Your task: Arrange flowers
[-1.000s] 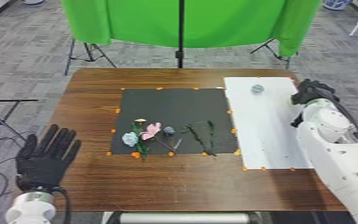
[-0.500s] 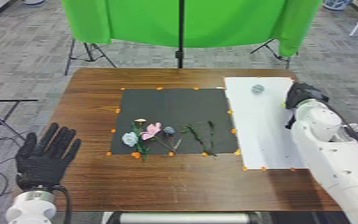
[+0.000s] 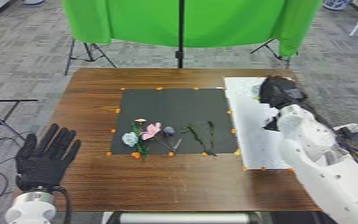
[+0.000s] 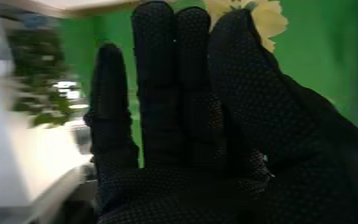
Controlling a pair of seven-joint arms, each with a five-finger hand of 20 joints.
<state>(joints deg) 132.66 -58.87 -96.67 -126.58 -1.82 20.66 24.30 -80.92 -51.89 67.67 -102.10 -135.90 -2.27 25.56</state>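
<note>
I have the right hand over the far part of the white sheet, its thumb brought in against its fingers with, as I judge it, one yellow flower pinched near the tips; the left hand is spread flat and holds nothing, at the counter's left side. What worries me is the grip: the hold looks to be high up by the bloom, so the stem could swing or slip if I loosen early, and squeezing harder might crush the petals. The glove also covers part of a pale grey thing, perhaps the holder, so lowering without seeing its mouth could miss it or knock it over. Counting up, I make it one yellow flower in the hand, and on the black mat one pink flower, one pale blue flower, one small cream flower, one grey-blue bud and two thin green sprigs, the blooms bunched on the mat's near left and the sprigs apart on its near right; one mat, one sheet, and one pale grey thing whose exact shape I cannot tell
</note>
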